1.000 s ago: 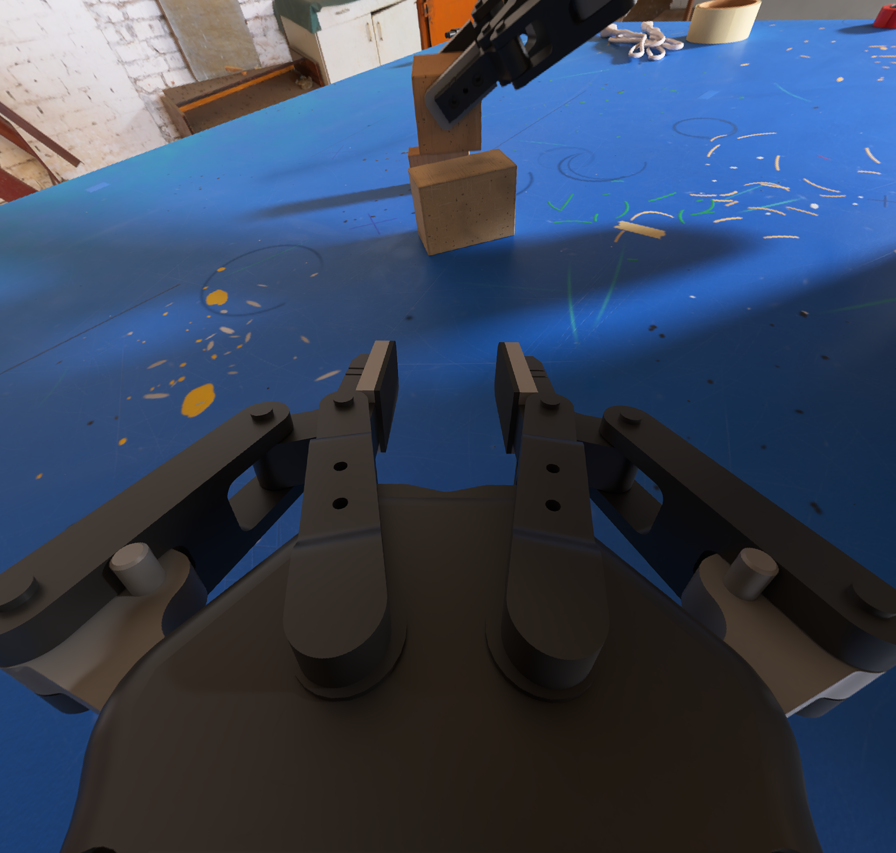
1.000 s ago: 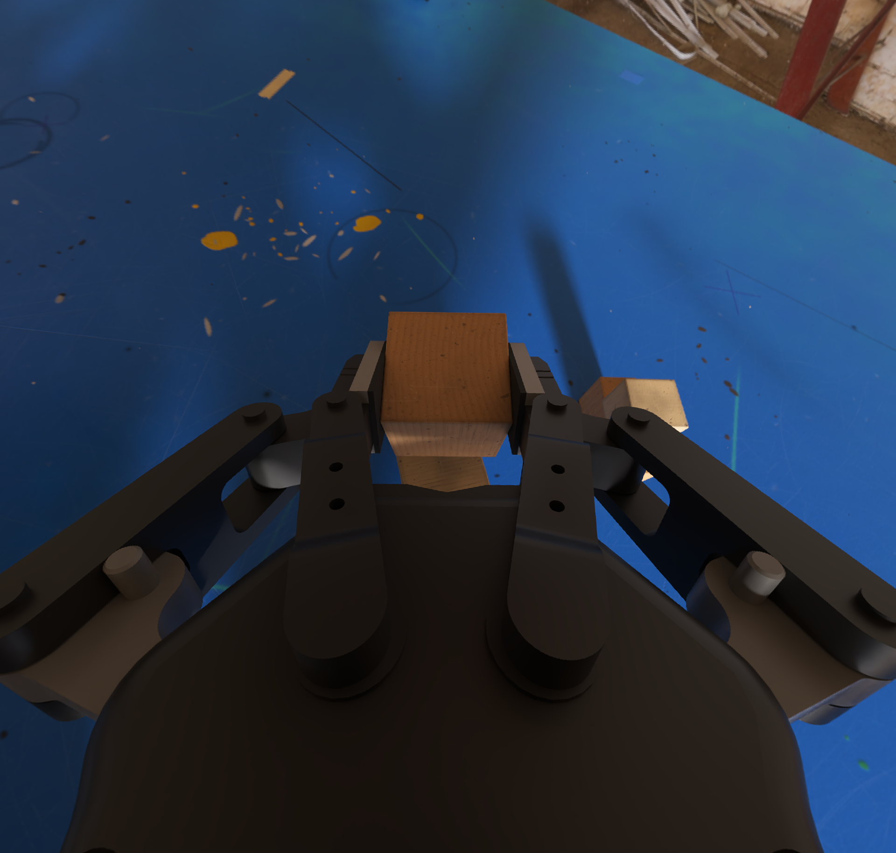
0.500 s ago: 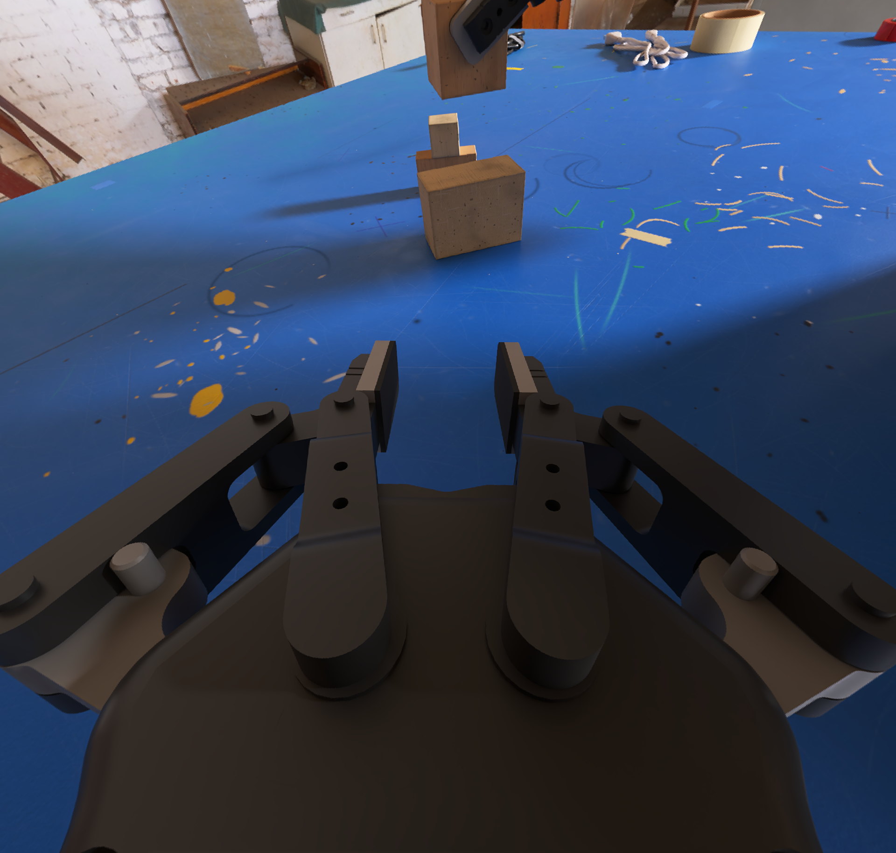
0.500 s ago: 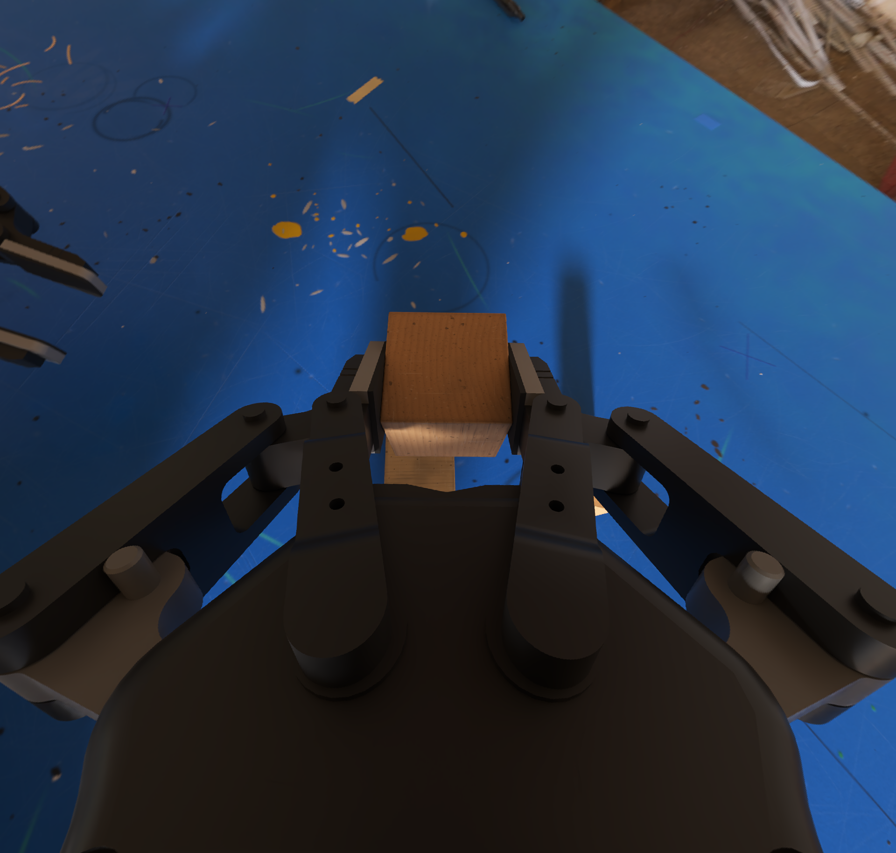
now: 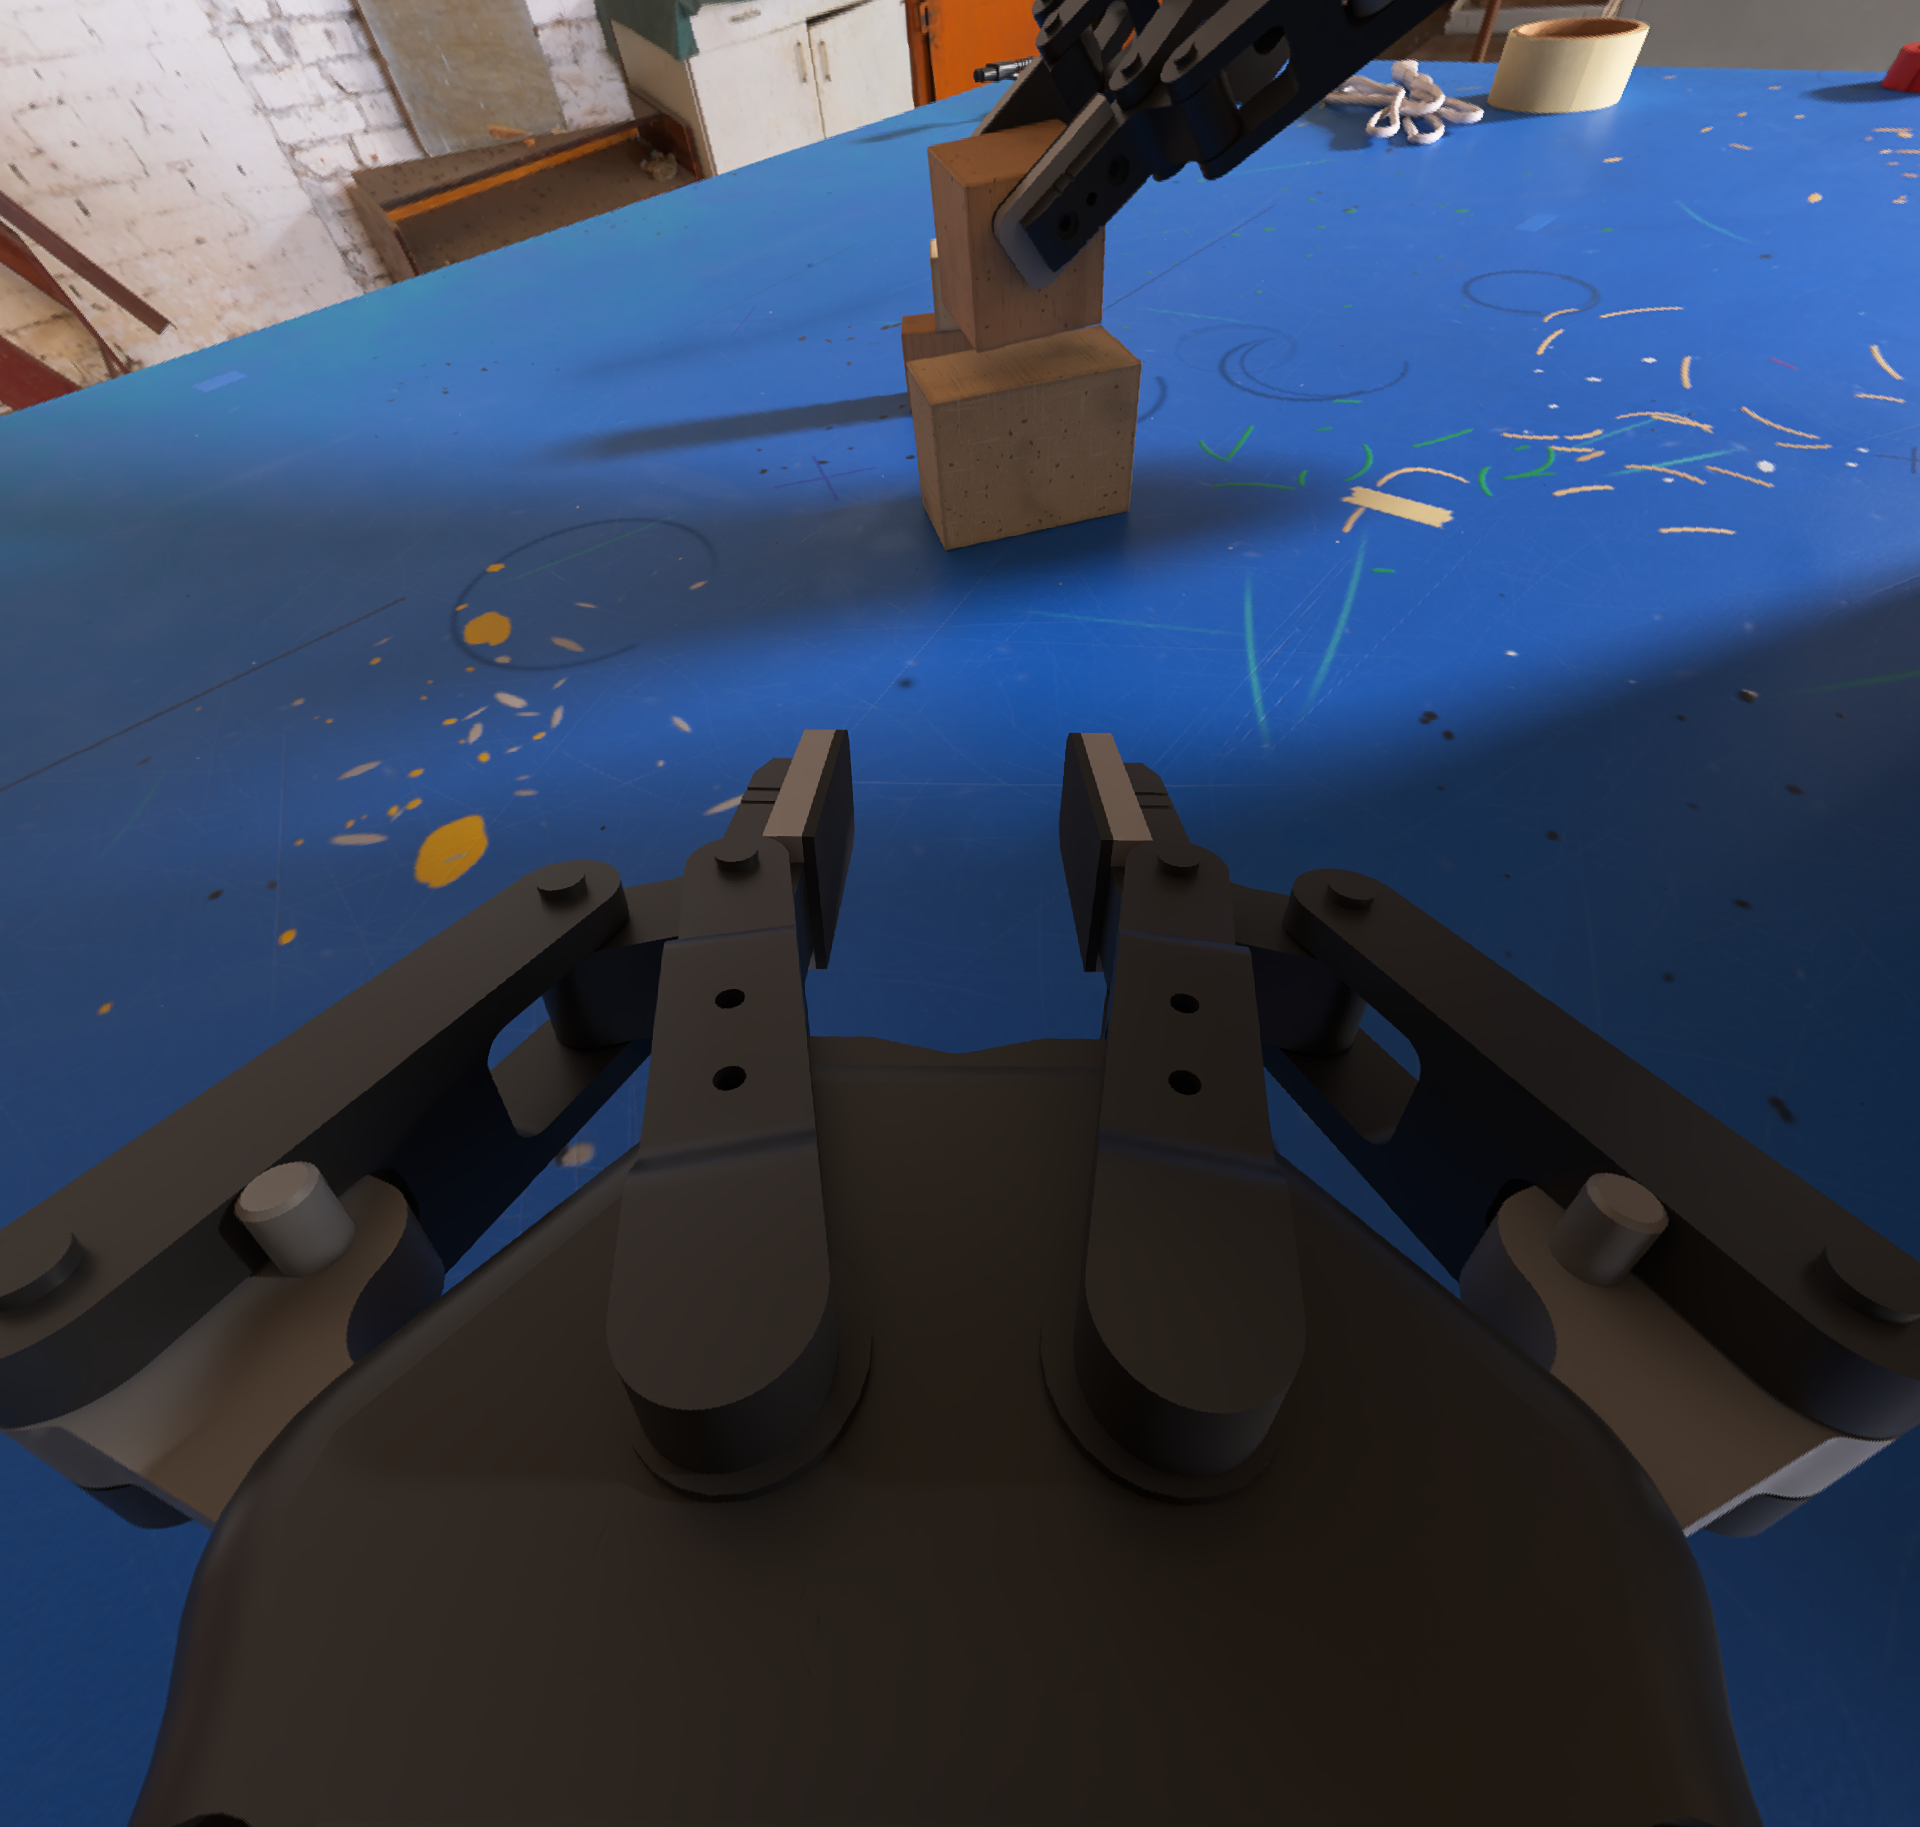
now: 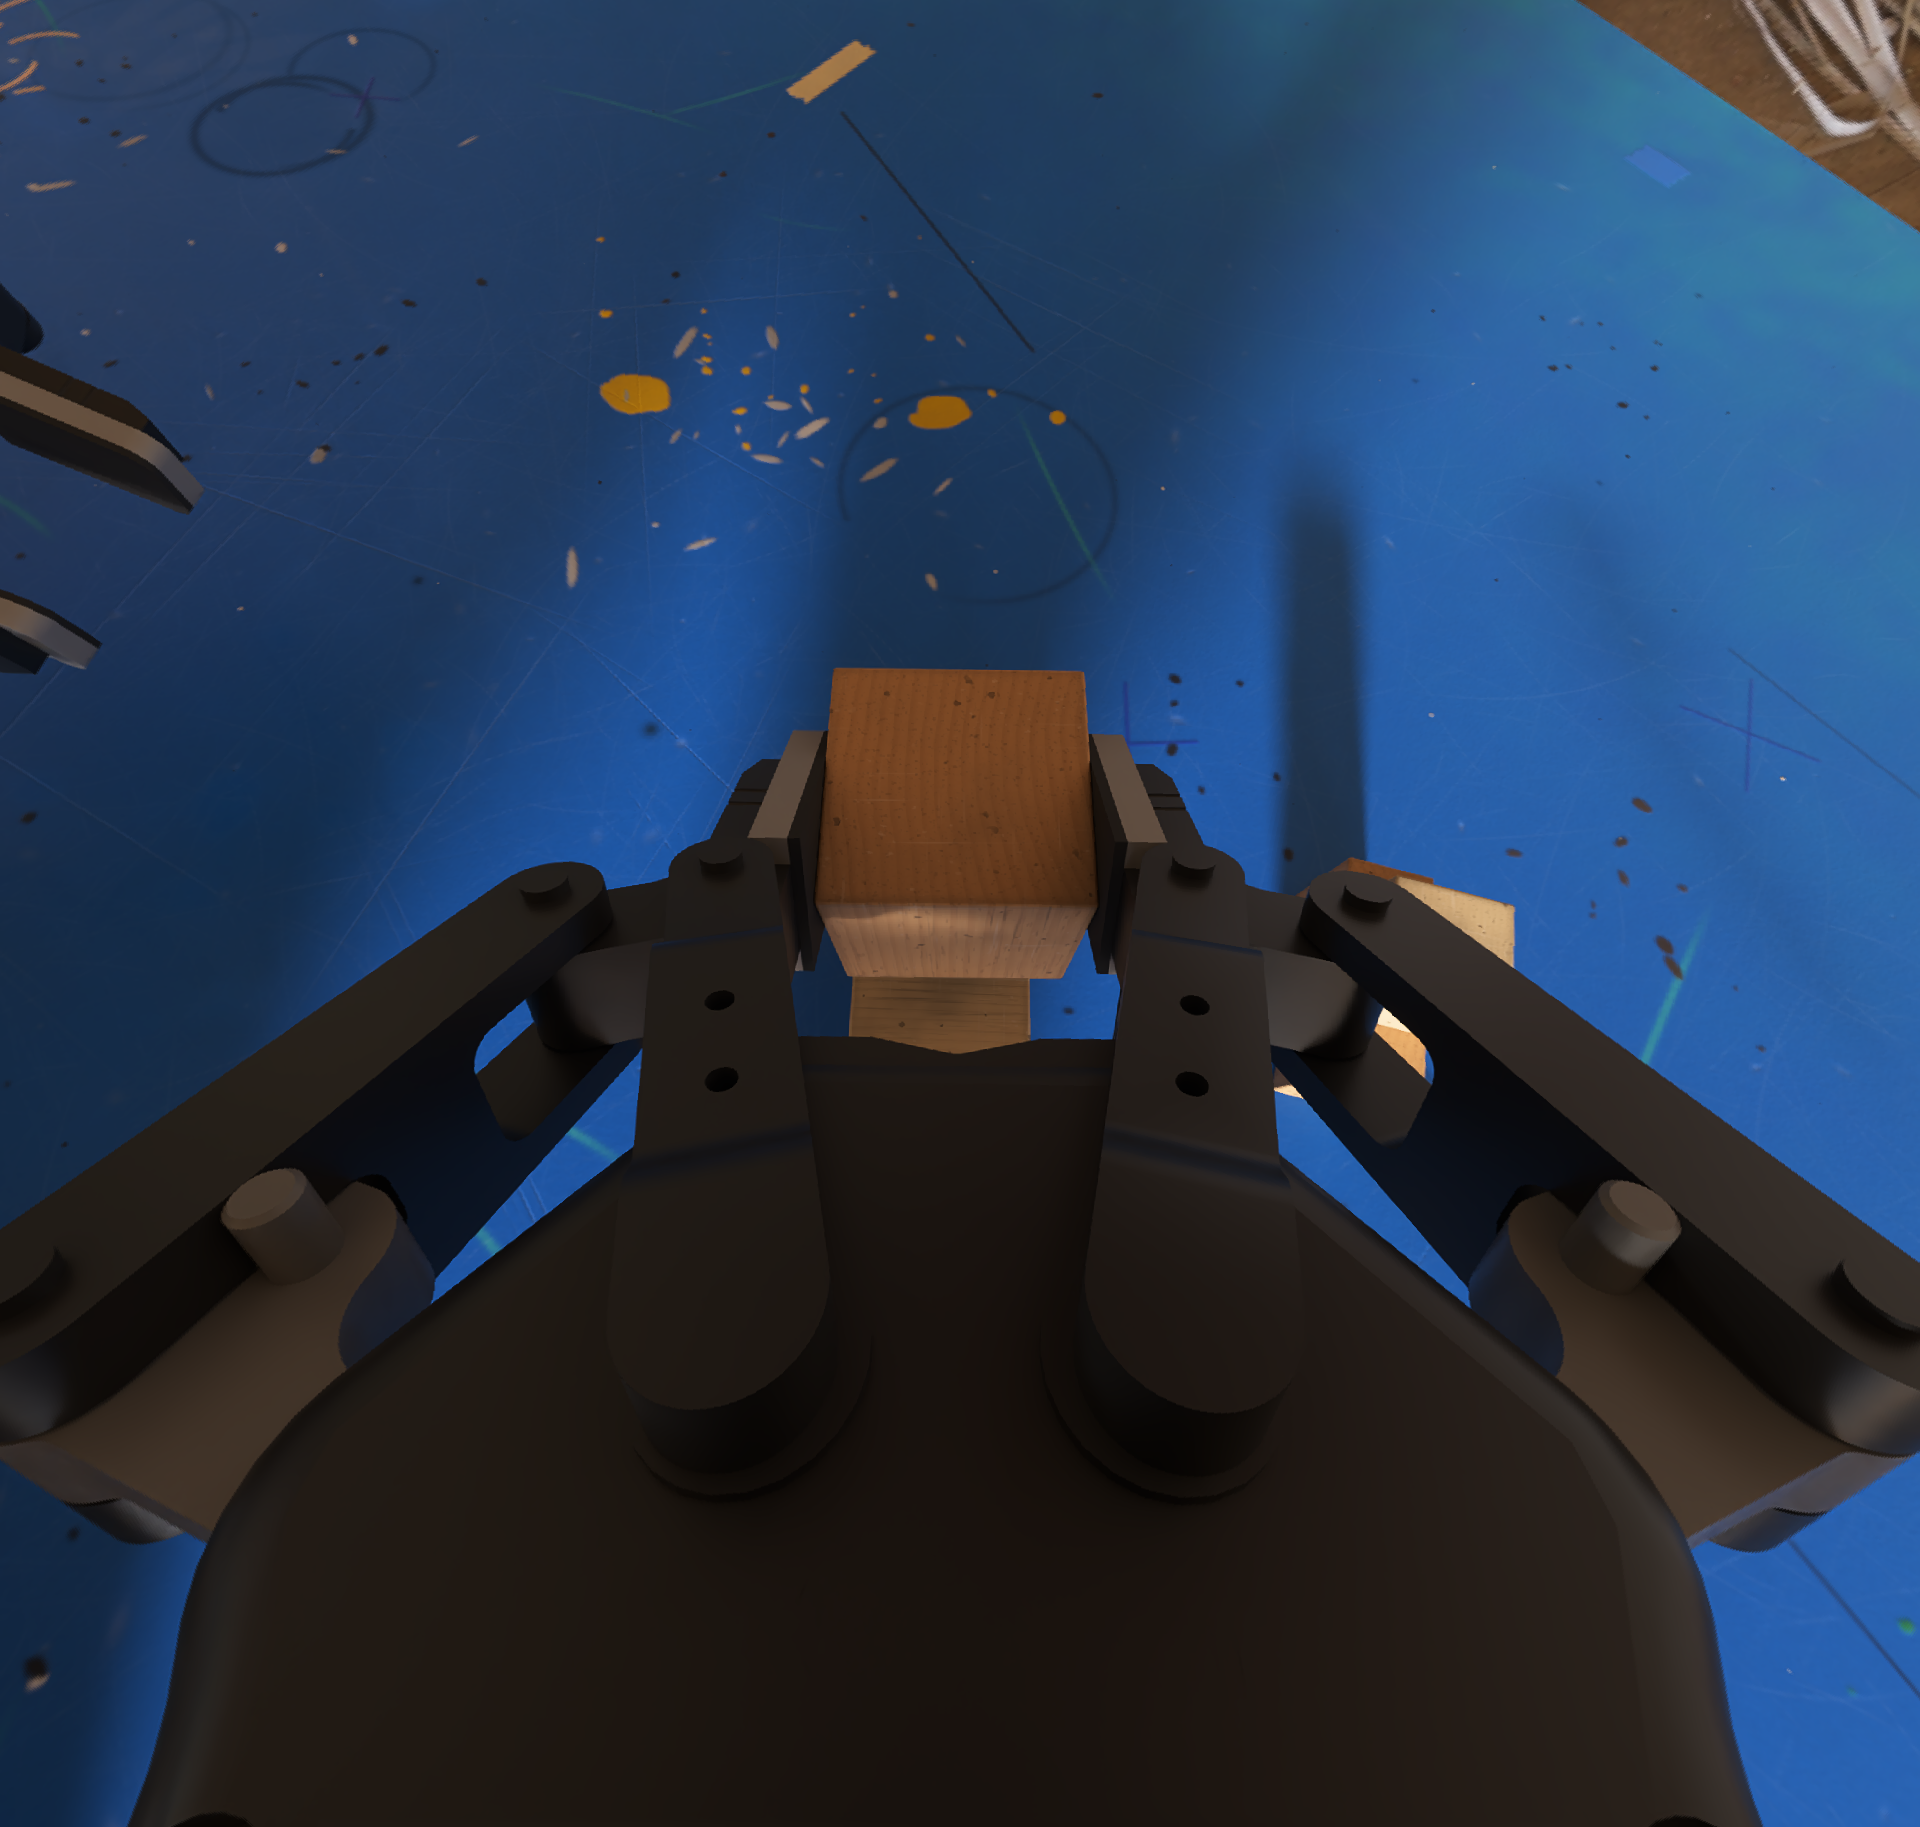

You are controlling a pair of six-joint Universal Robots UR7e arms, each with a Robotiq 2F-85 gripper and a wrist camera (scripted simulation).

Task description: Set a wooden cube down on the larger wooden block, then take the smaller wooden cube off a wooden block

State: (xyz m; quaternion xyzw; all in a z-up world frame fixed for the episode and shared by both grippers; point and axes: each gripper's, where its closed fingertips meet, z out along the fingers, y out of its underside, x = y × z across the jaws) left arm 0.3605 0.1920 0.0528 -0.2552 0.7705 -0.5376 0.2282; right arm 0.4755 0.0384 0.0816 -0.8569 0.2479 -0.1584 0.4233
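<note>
Gripping the wooden cube [image 6: 956,801] between both pads, right gripper [image 6: 956,842] sits centre frame in right wrist view. In left wrist view, cube [image 5: 1013,250] looks just above/touching larger wooden block [image 5: 1023,447], upper centre; contact unclear. Step 1 in hand, I judge. Next: seat it flat, then release. Smaller wooden cube mostly hidden behind. Left gripper [image 5: 956,842] empty, jaws apart, lower centre.

Each end effector [image 5: 956,842] was matte black: two flat-padded fingers [image 5: 810,821] on linked bars, paired screw holes, grey cylindrical pins, pale grey knuckle plates, and a broad rounded housing.
</note>
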